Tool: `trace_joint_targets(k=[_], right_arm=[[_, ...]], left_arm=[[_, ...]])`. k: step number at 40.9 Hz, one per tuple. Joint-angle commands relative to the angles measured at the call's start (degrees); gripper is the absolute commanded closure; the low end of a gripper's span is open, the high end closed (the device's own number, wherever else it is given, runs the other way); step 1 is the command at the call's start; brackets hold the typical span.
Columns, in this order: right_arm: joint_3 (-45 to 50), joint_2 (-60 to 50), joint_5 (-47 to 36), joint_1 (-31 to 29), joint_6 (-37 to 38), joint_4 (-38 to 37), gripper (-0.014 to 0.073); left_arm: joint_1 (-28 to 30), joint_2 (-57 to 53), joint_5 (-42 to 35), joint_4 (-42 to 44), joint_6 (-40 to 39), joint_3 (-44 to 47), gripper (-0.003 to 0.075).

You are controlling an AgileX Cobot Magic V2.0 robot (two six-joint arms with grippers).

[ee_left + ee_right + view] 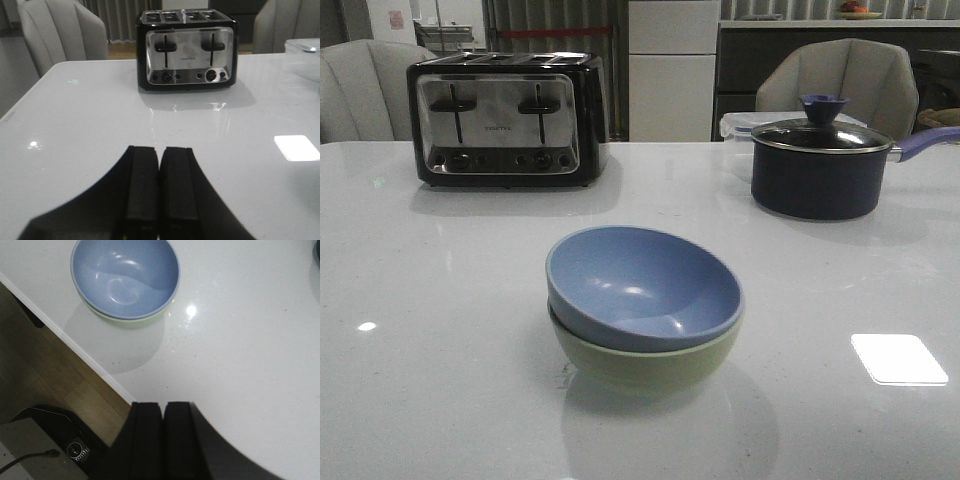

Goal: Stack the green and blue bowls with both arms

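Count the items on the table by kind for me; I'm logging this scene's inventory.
Bowls: 2, blue bowl nested in green bowl
Toasters: 1, toaster
Saucepans: 1, lidded saucepan
Plastic containers: 1, clear container behind the saucepan
Total: 5

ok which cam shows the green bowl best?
The front view: the green bowl shows its side wall and rim beneath the nested blue bowl. The right wrist view shows only a thin green edge under the blue one. The left wrist view shows neither bowl.
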Motion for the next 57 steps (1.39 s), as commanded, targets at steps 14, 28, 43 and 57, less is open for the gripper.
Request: trace_joint_targets(k=[14, 28, 43, 57], right_arm=[[-1.59, -0.14, -3.14, -0.01, -0.01, 0.12, 0.0565], [-1.59, -0.14, -3.14, -0.01, -0.01, 0.12, 0.0565], [-1.59, -0.14, -3.14, -0.01, -0.01, 0.12, 0.0565], [-1.59, -0.14, -3.14, -0.01, -0.01, 0.12, 0.0565]], left_arm=[[-0.64, -2.08, -20.15, 7.21, -11.28, 7.69, 0.0627], [-1.83, -2.08, -21.78, 7.77, -11.28, 8.06, 0.0627], [-1.88, -2.08, -21.78, 7.77, -11.28, 8.06, 0.0627], [-1.88, -2.08, -21.78, 7.77, -11.28, 8.06, 0.0627]])
